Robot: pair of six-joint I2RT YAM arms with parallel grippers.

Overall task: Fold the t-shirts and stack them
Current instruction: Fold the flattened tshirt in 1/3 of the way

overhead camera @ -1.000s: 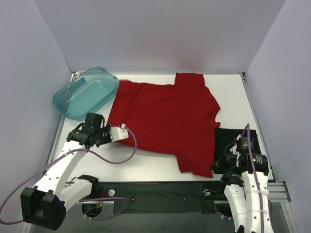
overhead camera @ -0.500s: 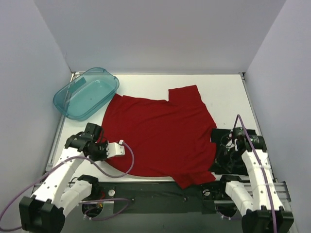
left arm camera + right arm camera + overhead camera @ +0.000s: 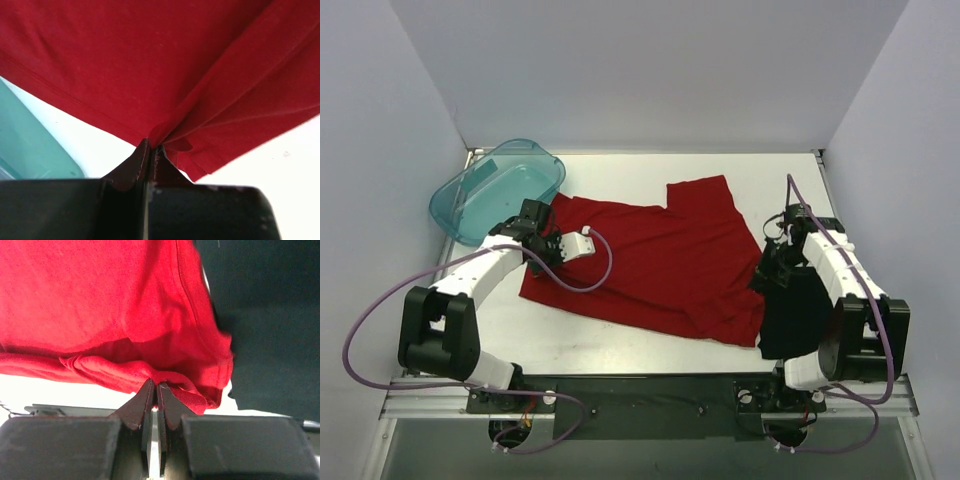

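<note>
The red t-shirt [image 3: 650,260] lies across the middle of the table, its near part doubled over. My left gripper [image 3: 545,255] is shut on the shirt's left edge; the left wrist view shows the red cloth [image 3: 200,65] pinched between the closed tips [image 3: 151,146]. My right gripper [image 3: 770,270] is shut on the shirt's right edge, where bunched red cloth [image 3: 125,315] is held at the tips [image 3: 155,384]. The black t-shirt [image 3: 802,315] lies flat at the right under my right arm, and also shows in the right wrist view [image 3: 265,315].
A translucent teal plastic tub [image 3: 495,190] stands at the far left, close to my left gripper; its wall shows in the left wrist view [image 3: 25,145]. White walls enclose the table on three sides. A black rail [image 3: 650,395] runs along the near edge.
Both grippers have moved away from the near edge toward the back, carrying the red shirt's near edge with them. The shirt now covers less depth on the table.
</note>
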